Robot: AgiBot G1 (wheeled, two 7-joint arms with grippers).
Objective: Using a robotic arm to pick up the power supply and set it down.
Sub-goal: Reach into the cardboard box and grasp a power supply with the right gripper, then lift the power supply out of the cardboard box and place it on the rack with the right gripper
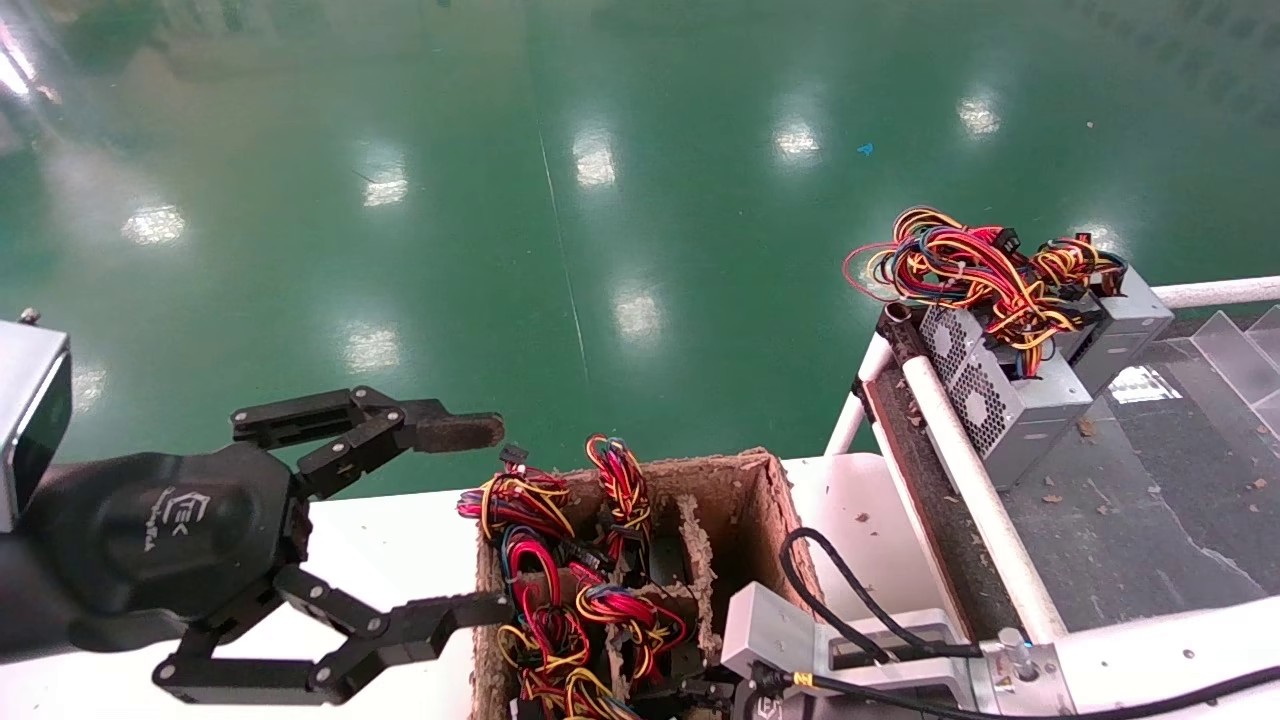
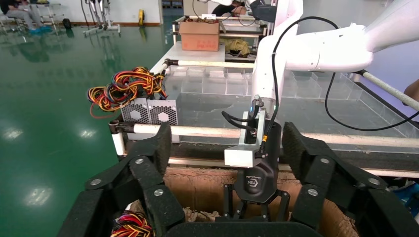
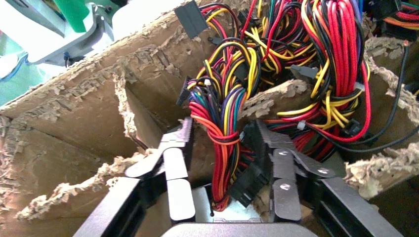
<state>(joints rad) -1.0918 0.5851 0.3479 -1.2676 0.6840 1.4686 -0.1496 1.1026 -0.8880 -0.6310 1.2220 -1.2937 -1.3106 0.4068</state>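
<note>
My right gripper [image 3: 221, 136] is down inside a torn cardboard box [image 1: 740, 490]. Its black fingers [image 3: 180, 148] stand close on either side of the power supply [image 3: 222, 210], closing on its silver-grey body. The unit's thick wire bundle [image 3: 222, 123] of red, orange, yellow and black rises between them, with a black connector against one finger. In the head view only the right wrist housing [image 1: 790, 640] shows above the box. My left gripper [image 1: 480, 520] hangs open and holds nothing over the white table, just left of the box.
Other wire bundles [image 1: 560, 600] fill the box's cardboard compartments. Two more silver power supplies [image 1: 1000, 400] with tangled wires lie on the dark conveyor belt [image 1: 1150, 500] at the right, behind a white rail [image 1: 960, 470]. Green floor lies beyond.
</note>
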